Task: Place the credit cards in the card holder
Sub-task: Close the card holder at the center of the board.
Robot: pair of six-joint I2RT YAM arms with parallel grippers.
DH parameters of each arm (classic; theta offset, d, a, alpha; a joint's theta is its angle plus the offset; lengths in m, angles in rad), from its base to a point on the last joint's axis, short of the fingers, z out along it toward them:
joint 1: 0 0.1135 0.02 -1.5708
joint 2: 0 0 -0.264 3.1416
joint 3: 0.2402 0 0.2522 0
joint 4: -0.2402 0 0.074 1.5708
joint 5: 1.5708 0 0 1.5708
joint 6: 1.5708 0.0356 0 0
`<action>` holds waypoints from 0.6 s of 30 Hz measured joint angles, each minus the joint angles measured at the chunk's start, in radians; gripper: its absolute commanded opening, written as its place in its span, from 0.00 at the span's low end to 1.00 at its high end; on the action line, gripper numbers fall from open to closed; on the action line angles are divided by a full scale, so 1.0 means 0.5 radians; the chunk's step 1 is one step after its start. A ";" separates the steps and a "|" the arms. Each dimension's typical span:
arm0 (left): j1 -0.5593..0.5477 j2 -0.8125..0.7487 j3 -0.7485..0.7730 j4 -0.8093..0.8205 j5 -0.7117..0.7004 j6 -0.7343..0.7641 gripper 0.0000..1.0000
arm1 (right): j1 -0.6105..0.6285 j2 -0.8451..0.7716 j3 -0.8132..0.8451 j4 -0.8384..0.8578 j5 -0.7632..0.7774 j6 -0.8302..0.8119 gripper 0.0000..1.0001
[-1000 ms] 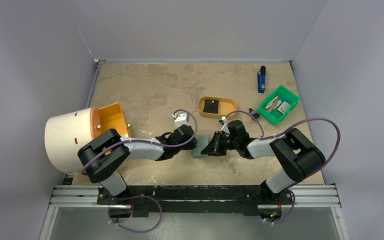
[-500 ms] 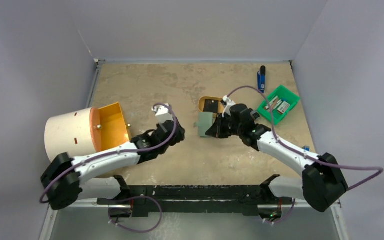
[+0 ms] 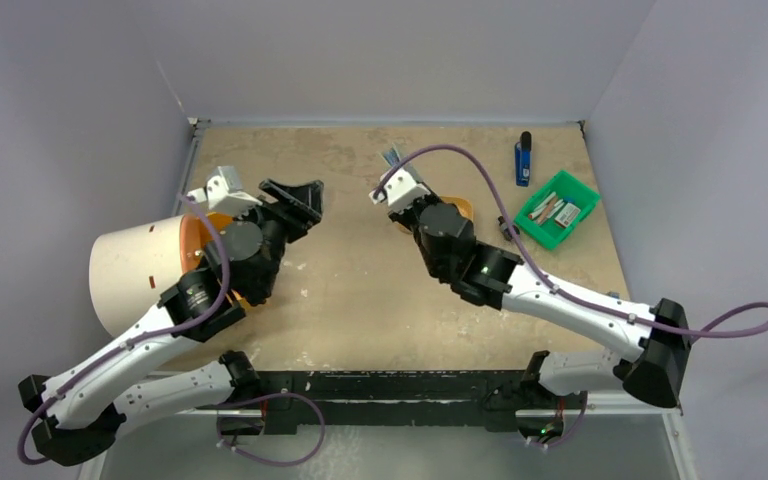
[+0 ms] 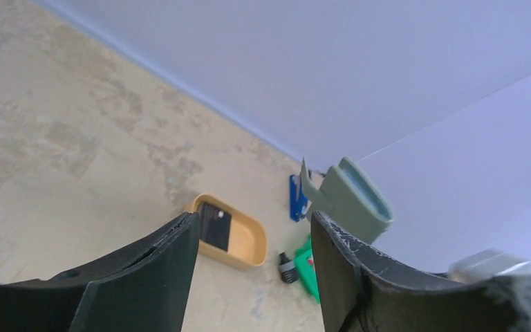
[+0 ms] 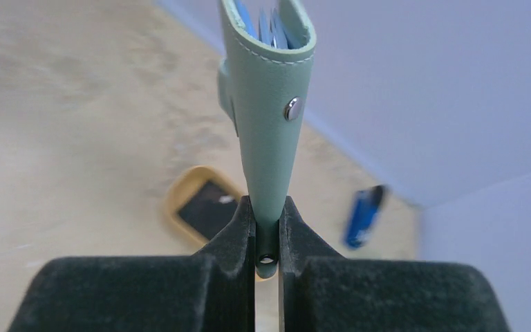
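The sage-green card holder (image 5: 266,117) hangs in the air, standing upright, and my right gripper (image 5: 267,216) is shut on its bottom edge. Blue credit cards (image 5: 268,22) sit inside its open top, and its snap stud (image 5: 291,108) faces the camera. In the top view the holder (image 3: 391,158) pokes out beyond the raised right wrist. My left gripper (image 4: 252,221) is open with nothing in it, lifted at the left (image 3: 298,196). Beyond its right finger, the left wrist view shows the holder (image 4: 351,197).
A tan oval tray (image 4: 252,243) holding a black square item (image 4: 214,225) lies under the right arm. A green bin (image 3: 557,210) and a blue item (image 3: 523,160) sit at the back right. A white cylinder with an orange inside (image 3: 140,275) lies at the left.
The right gripper lifted the card holder off the table, up and toward the back. The left gripper let go, opened and swung up to the left.
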 measured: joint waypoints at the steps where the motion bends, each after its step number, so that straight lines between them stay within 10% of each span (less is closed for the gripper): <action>1: 0.000 -0.009 0.037 0.027 0.002 0.032 0.64 | 0.028 0.005 -0.071 0.201 0.107 -0.238 0.00; 10: 0.000 -0.093 0.251 0.182 0.226 0.179 0.67 | 0.214 -0.033 -0.787 1.906 0.304 -2.087 0.00; 18: 0.001 0.108 0.372 0.236 0.635 0.040 0.68 | 0.301 -0.237 -1.069 2.588 0.022 -2.823 0.00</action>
